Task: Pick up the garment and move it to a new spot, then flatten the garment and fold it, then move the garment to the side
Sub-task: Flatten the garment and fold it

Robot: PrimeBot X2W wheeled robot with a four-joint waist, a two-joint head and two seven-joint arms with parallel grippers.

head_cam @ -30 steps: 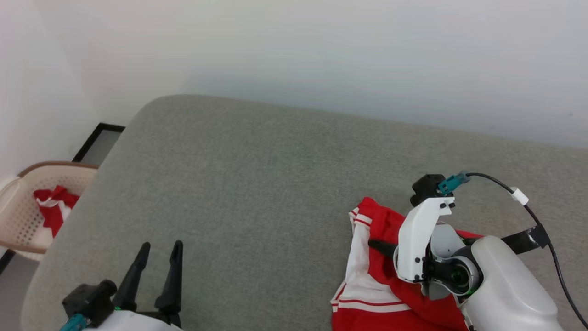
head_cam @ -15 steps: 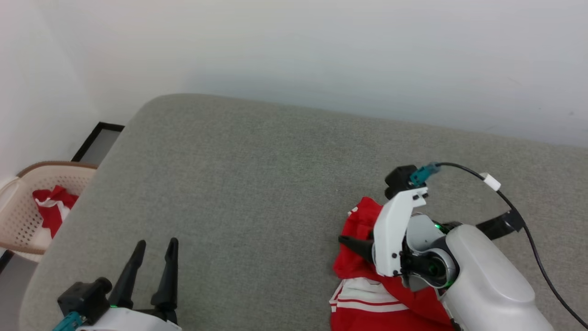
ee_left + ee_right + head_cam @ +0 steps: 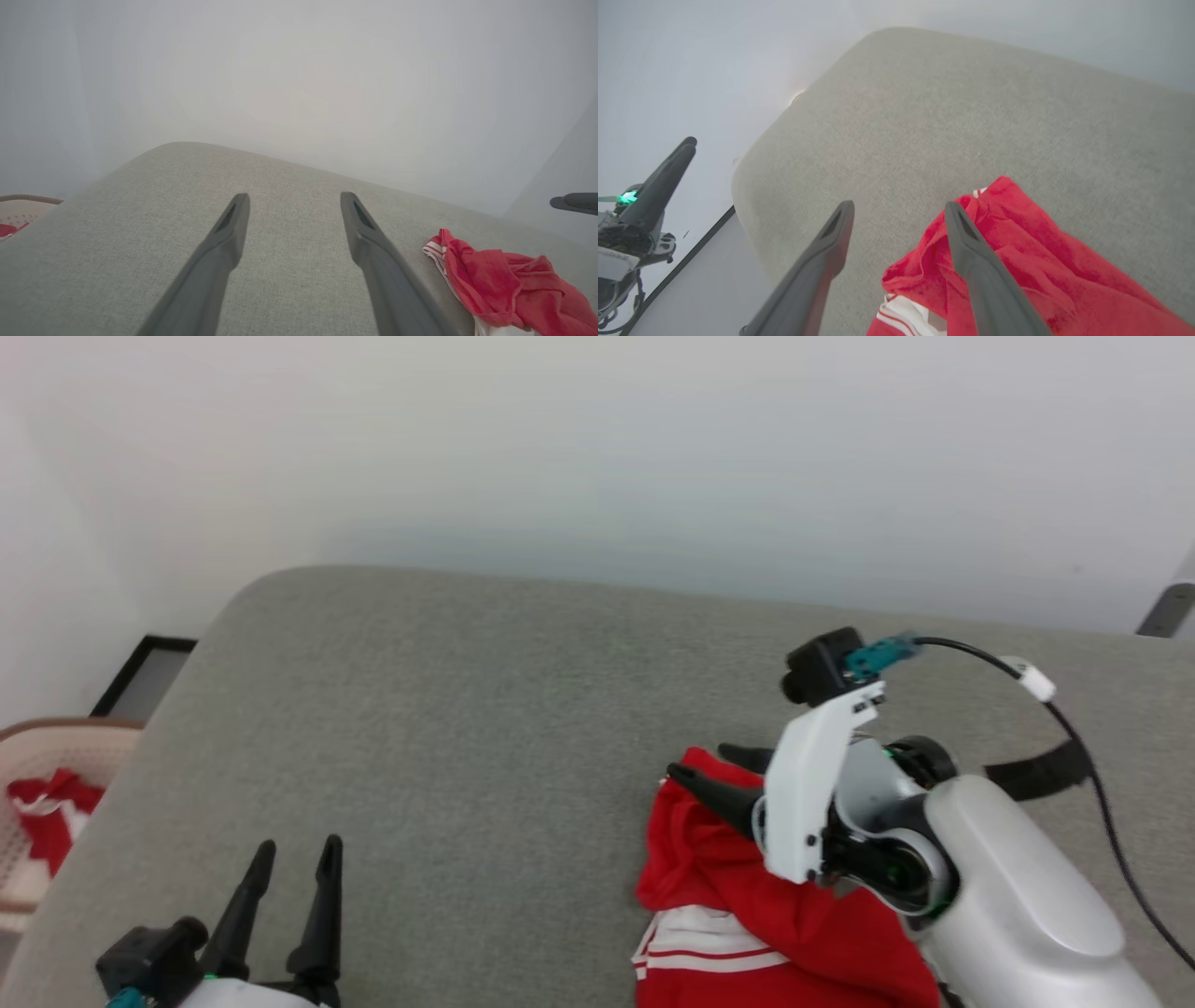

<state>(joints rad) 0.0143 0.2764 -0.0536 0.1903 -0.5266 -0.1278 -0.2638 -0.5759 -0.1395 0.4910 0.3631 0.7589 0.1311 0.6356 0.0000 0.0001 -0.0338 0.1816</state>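
The garment (image 3: pixel 747 905) lies crumpled on the grey padded surface (image 3: pixel 485 709) at the lower right, red with a white striped sleeve at its near side. My right gripper (image 3: pixel 714 770) is open just over its far left edge, holding nothing. In the right wrist view the right gripper (image 3: pixel 900 205) has its jaws spread, one finger over the red garment (image 3: pixel 1017 261) and the other over bare grey fabric. My left gripper (image 3: pixel 297 847) is open at the lower left, far from the cloth. The left wrist view shows the left gripper (image 3: pixel 294 198) empty, with the garment (image 3: pixel 500 280) off to the right.
A beige perforated basket (image 3: pixel 47 756) holding red-and-white cloth stands on the floor beyond the surface's left edge. A white wall runs close behind the surface. A black cable (image 3: pixel 1074 737) trails from my right wrist. Bare grey fabric spreads between the two grippers.
My right gripper has opened and let go of the garment, which has slumped into a heap. The head camera has shifted, so the whole scene sits lower and further left.
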